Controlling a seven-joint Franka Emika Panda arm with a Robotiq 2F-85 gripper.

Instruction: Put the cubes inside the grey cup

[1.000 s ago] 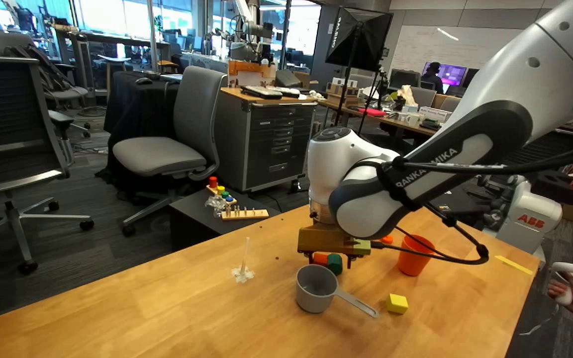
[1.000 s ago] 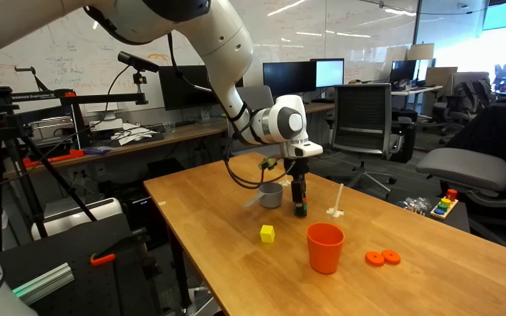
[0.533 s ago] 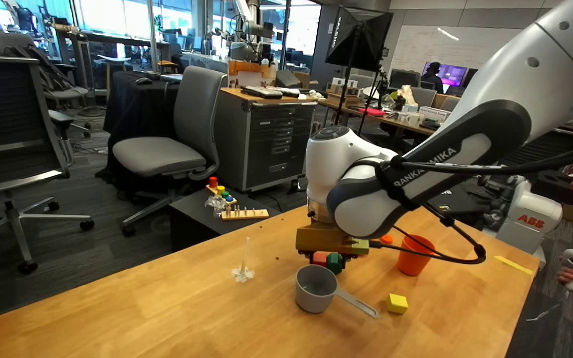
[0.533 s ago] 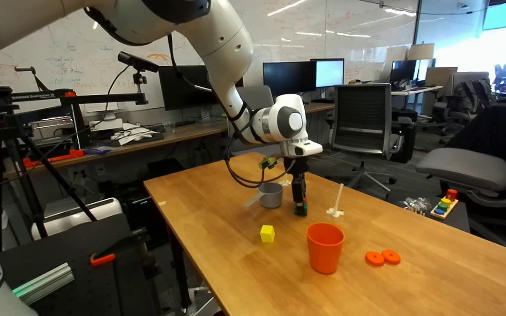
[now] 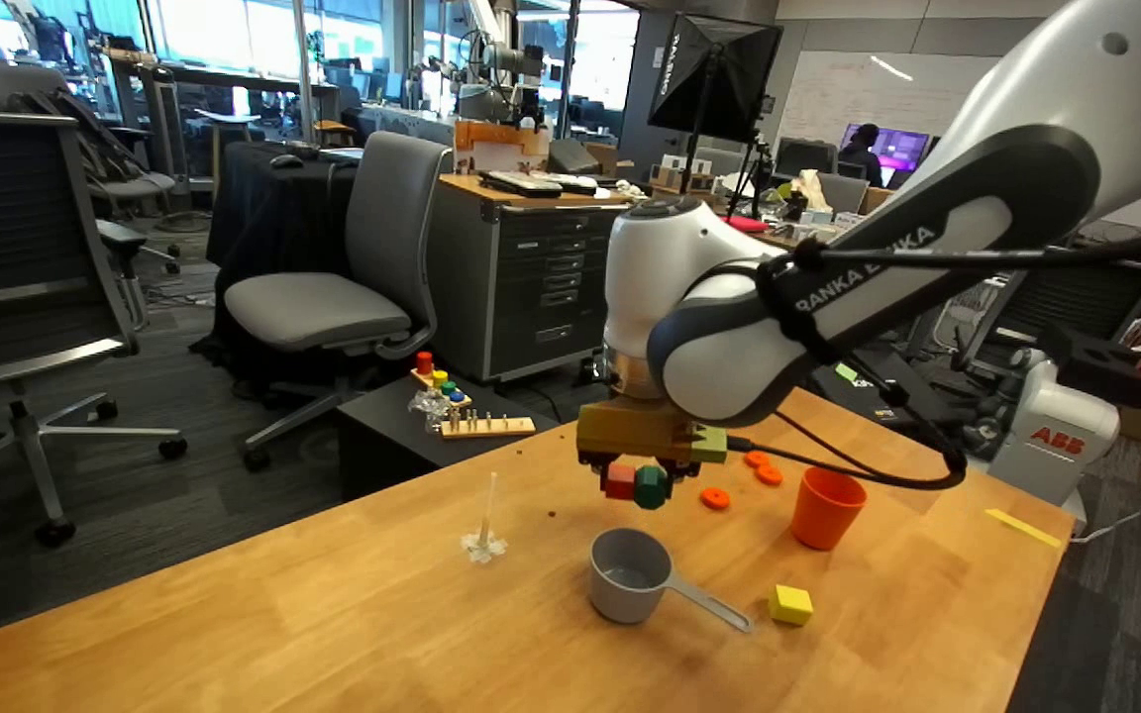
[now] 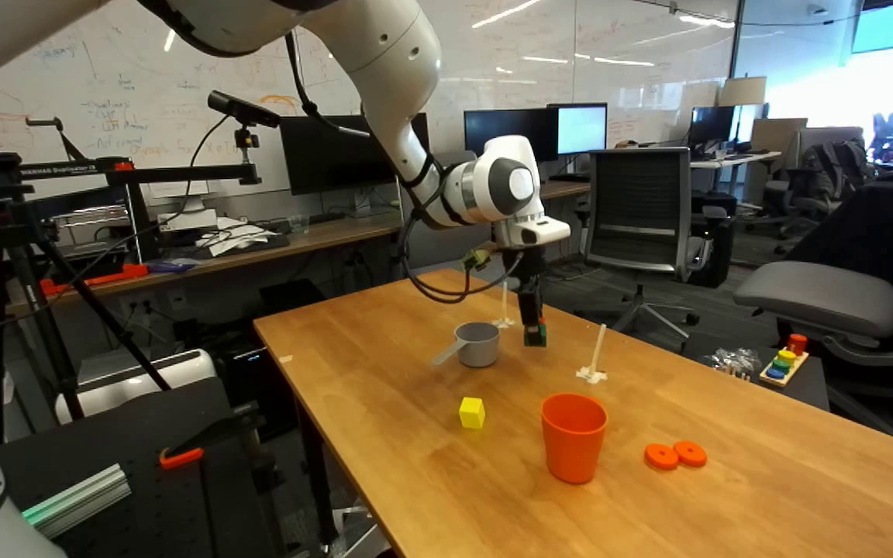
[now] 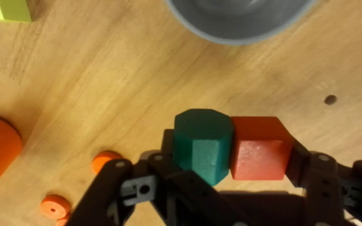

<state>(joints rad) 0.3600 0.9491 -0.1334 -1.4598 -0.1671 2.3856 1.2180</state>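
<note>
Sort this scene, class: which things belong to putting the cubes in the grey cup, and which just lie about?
Belonging to the job:
claw, holding red block and green block
yellow cube
grey cup

Not part of it:
orange cup
three orange discs
two pale upright sticks

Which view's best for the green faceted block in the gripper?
Wrist view: the green faceted block is largest there, its facets clear, against the red cube. Both exterior views show it small; in an exterior view a black finger partly hides it.
</note>
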